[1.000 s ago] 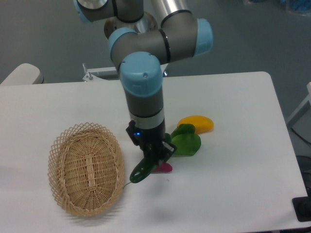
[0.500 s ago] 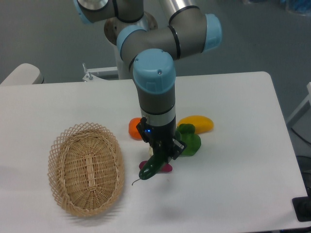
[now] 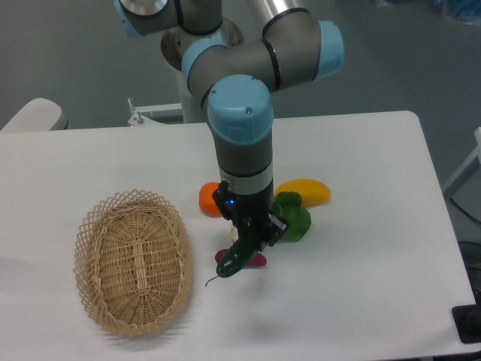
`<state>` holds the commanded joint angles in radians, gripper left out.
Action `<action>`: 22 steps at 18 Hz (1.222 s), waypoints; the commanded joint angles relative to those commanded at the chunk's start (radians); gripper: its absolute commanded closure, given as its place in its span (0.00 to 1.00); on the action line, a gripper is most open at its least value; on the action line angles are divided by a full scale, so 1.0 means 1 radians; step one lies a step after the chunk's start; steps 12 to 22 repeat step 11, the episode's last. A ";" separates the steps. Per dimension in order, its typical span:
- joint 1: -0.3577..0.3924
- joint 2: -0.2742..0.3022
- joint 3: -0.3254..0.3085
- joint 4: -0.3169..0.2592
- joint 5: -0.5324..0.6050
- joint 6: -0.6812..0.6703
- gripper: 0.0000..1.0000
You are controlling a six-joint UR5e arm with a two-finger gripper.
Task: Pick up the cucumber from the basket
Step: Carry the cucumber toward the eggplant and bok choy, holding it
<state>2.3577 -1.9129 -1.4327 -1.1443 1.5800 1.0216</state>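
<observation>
Camera view: the cucumber (image 3: 234,259) hangs clear of the basket (image 3: 134,260), off its right rim, pinched around its middle by the gripper (image 3: 250,239), whose fingers are closed on it; its long axis slants from upper right through the jaws down to lower left, free tip and thin stem toward the basket. Held only around its middle, it could swivel or slip out, glossy skin being the likely cause; a drop would land it on the table (image 3: 361,286) by the purple vegetable (image 3: 258,260); the green leafy vegetable (image 3: 292,218), yellow piece (image 3: 305,191) and orange piece (image 3: 208,199) crowd behind the gripper, so a swing could knock them.
</observation>
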 joint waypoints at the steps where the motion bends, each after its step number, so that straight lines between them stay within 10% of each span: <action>1: 0.000 0.000 0.000 0.000 0.002 0.000 0.72; 22: 0.000 0.003 -0.008 0.000 0.003 0.009 0.73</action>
